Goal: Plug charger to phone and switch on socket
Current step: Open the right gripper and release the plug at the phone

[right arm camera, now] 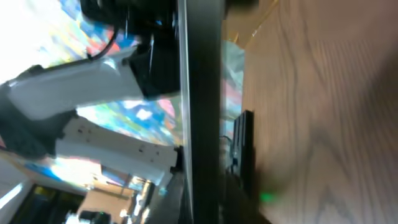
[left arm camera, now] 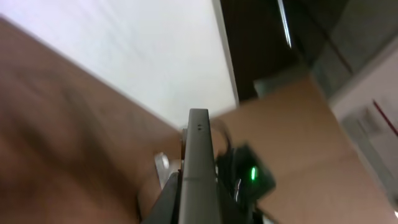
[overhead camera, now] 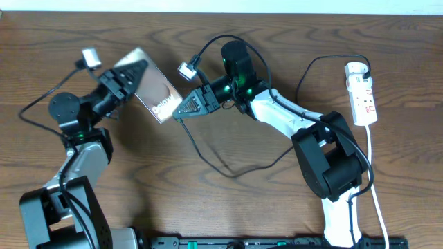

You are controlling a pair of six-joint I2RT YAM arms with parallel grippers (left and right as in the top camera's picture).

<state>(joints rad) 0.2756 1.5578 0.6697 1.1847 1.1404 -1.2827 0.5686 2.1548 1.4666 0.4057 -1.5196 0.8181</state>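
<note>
Steadying the phone (overhead camera: pixel 158 93) clamped in the left gripper (overhead camera: pixel 131 72), we seat the charger (overhead camera: pixel 232 173) squarely; the right gripper's (overhead camera: pixel 183 110) jaw state is unclear.

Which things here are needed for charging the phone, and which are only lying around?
Needed: phone, held in left claw; black charger cable; white socket strip.
Only around: black rail at the near edge.

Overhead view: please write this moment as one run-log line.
phone: held tilted by left gripper | right gripper: tip at phone's edge, jaws unclear | charger: cable loops on table | socket: at right, untouched
</note>
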